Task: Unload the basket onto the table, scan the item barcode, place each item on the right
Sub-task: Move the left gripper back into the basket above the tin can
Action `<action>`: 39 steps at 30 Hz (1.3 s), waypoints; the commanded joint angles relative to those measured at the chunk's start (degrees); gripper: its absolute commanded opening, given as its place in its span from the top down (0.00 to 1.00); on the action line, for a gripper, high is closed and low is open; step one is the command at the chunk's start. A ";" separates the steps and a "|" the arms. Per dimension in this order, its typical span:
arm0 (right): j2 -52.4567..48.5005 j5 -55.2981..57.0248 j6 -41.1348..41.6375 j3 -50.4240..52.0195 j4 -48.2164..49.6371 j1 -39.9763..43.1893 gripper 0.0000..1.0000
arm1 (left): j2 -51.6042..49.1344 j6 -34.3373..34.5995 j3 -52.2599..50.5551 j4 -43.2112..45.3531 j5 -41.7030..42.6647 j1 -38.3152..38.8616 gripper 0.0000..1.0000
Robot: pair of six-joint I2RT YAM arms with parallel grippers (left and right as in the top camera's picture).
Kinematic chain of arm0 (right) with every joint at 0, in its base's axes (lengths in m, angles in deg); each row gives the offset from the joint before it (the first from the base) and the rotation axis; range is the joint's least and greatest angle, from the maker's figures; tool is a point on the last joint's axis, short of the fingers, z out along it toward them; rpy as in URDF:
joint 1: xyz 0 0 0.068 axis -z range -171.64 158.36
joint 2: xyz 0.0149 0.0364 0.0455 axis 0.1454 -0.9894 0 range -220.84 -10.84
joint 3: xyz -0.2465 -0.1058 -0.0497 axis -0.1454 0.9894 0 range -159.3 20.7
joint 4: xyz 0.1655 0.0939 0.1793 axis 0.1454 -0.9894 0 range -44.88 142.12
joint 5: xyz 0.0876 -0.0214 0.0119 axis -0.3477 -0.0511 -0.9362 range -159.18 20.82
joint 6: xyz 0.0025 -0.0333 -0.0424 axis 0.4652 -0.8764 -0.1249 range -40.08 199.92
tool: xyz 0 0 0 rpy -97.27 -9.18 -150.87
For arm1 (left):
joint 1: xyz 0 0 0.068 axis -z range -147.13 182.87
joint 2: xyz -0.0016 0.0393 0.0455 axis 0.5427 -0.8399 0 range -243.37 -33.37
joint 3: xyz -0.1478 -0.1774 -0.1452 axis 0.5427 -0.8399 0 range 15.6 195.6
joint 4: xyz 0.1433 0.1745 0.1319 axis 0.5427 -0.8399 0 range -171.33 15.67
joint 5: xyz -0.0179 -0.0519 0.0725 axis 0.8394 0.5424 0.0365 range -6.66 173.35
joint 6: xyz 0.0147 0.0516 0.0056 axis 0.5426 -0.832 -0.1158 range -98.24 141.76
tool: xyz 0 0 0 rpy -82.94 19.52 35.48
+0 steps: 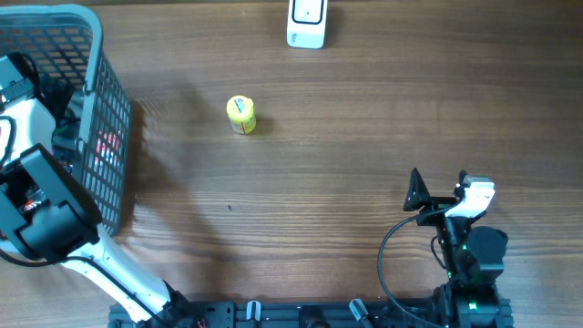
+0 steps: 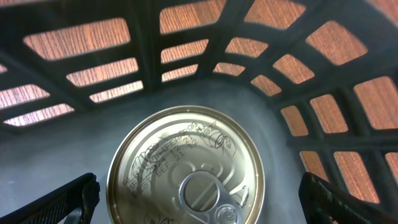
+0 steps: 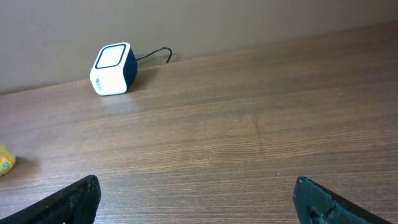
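A tin can (image 2: 168, 155) with a gold pull-tab lid stands upright on the floor of the grey basket (image 2: 186, 59). My left gripper (image 2: 198, 190) hangs open just above it, one finger on each side of the lid and neither touching it. No barcode shows on the can. The white barcode scanner (image 1: 307, 23) sits at the table's far edge and also appears in the right wrist view (image 3: 113, 68). My right gripper (image 1: 444, 196) stands open over bare wood at the near right (image 3: 196, 190), with nothing between its fingers.
The basket (image 1: 100, 100) stands at the table's left edge, with the left arm (image 1: 41, 196) reaching into it. A small yellow container (image 1: 241, 115) lies on the wood between basket and scanner, and shows in the right wrist view (image 3: 5, 160). The scanner's cable runs off behind it.
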 commanded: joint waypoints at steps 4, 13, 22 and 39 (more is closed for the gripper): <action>-0.39 -0.96 0.37 0.07 0.17 0.28 0.00 | -3.37 -0.68 -0.02 1.11 -1.01 0.13 0.01; -0.39 -0.96 0.39 0.07 0.17 0.28 0.00 | -5.25 -0.66 -0.02 2.12 -2.03 0.13 0.17; -0.39 -0.94 0.39 0.07 0.17 0.28 0.00 | -5.25 -0.66 -0.02 0.55 -2.01 0.13 0.17; -0.39 -0.94 0.39 0.07 0.17 0.28 0.00 | -5.25 -0.63 -0.02 -4.72 -1.31 0.15 0.33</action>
